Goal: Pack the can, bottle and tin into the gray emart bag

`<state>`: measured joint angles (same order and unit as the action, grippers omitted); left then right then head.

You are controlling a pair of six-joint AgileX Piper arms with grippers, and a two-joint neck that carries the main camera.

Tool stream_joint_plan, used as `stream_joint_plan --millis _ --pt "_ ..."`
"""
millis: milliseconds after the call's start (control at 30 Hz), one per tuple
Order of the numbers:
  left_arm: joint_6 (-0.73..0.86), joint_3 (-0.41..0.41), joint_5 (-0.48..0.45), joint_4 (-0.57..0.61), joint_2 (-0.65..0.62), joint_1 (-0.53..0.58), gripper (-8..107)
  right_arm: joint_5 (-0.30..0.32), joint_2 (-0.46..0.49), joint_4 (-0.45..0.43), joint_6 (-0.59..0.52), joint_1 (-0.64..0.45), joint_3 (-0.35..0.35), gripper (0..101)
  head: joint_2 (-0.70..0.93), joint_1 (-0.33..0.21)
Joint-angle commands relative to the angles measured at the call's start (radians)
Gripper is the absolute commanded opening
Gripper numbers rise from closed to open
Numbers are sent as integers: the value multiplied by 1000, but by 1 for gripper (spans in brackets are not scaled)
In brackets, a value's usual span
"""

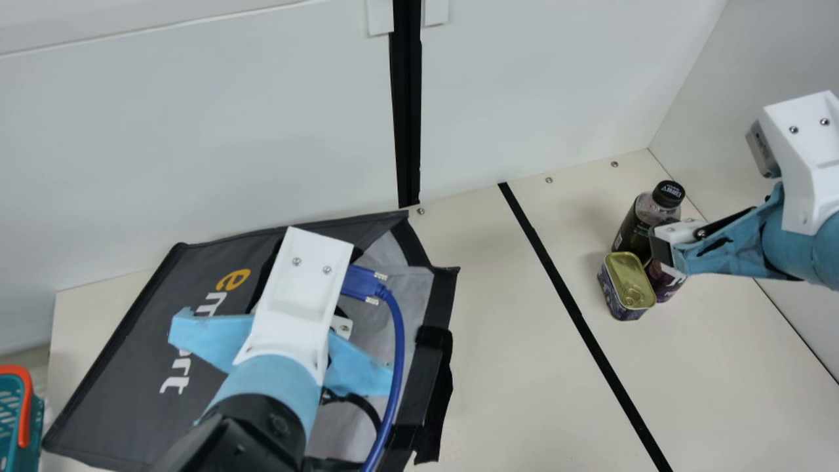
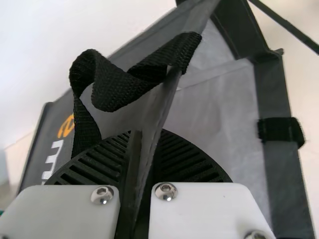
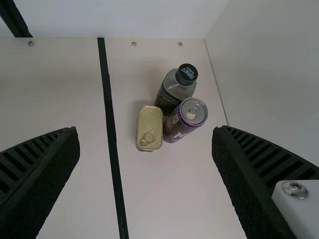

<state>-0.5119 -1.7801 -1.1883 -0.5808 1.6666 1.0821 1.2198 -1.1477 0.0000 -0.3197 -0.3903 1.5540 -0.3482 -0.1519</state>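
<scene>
Left pincer (image 1: 342, 326) pinching gray emart bag (image 1: 124, 373), tips hidden in main view; right pincer (image 1: 663, 249) spread, partly hiding can (image 1: 663, 283) there. One can, one bottle (image 1: 634, 226), one tin (image 1: 629, 282), grouped near desk's (image 1: 505, 341) far right corner. One bag, near end cut off.

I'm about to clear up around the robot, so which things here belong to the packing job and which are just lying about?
For the job:
- gray emart bag
- can
- bottle
- tin

Lying about:
- teal basket, orange-handled
</scene>
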Motion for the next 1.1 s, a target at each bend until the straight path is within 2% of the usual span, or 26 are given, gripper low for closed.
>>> stream_joint_plan --millis 0,600,1067 --pt "-2 6 15 26 -1 -9 10 0 0 0 0 0 0 91 -1 -23" --pt "-1 84 157 222 -26 -111 10 0 0 0 0 0 0 91 -1 -23" --pt "38 137 270 422 -45 -198 10 0 0 0 0 0 0 91 -1 -23"
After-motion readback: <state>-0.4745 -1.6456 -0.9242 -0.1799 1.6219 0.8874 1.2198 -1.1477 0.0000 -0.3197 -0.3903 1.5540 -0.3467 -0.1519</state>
